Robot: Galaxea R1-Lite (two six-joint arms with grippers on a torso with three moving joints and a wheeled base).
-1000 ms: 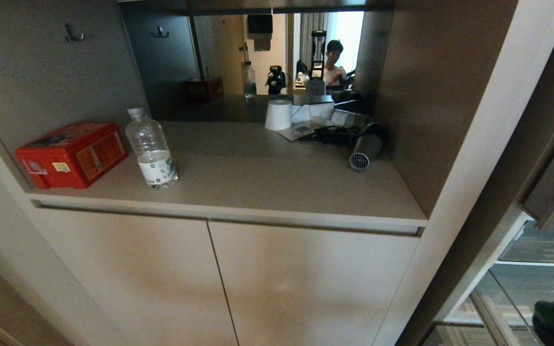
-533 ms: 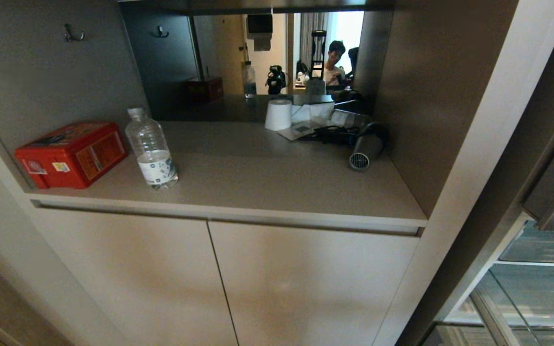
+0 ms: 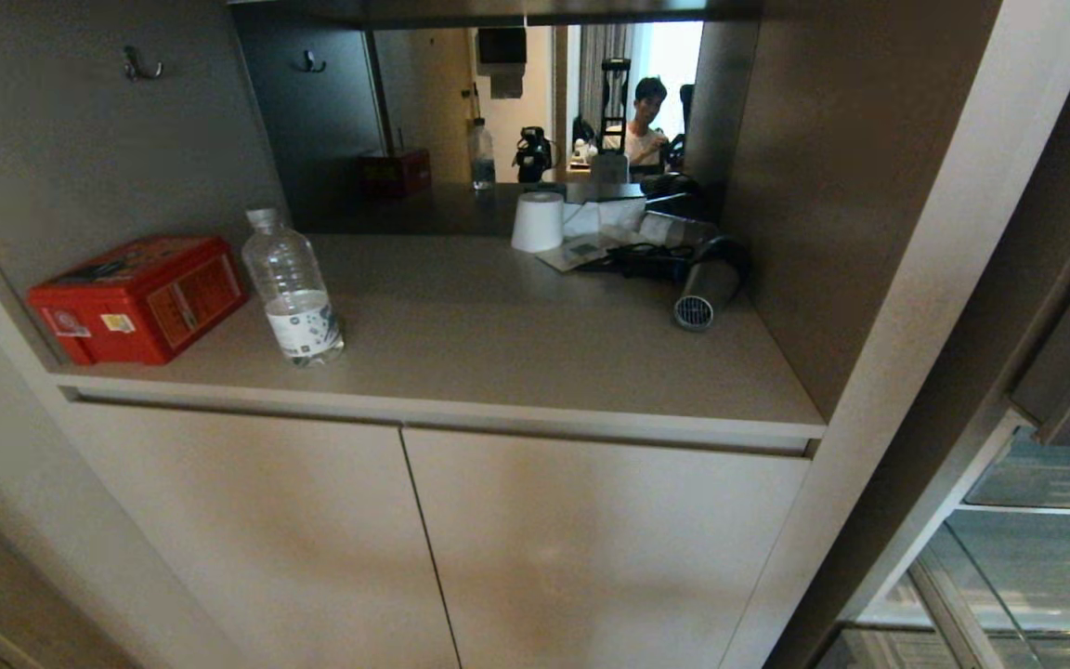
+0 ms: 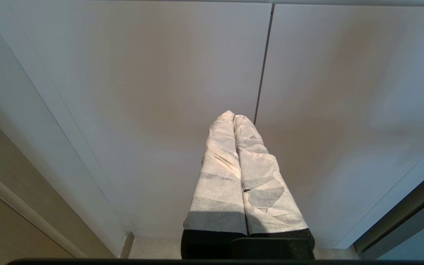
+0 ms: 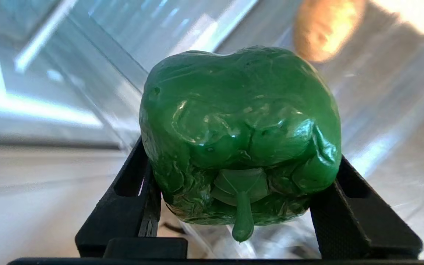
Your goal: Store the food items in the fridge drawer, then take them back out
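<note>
Gone from the head view's lower right, the green bell pepper (image 5: pixel 239 136) sits clamped in the right gripper (image 5: pixel 241 206), potato (image 5: pixel 324 27) beyond; left gripper (image 4: pixel 233 117) fingers pressed together.

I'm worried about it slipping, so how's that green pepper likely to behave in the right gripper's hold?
The bell pepper looks glossy and lumpy, so it may be slippery and could twist. The right gripper pinches it only at its lower sides, near the stem. It seems to keep its shape, so probably firm.
</note>
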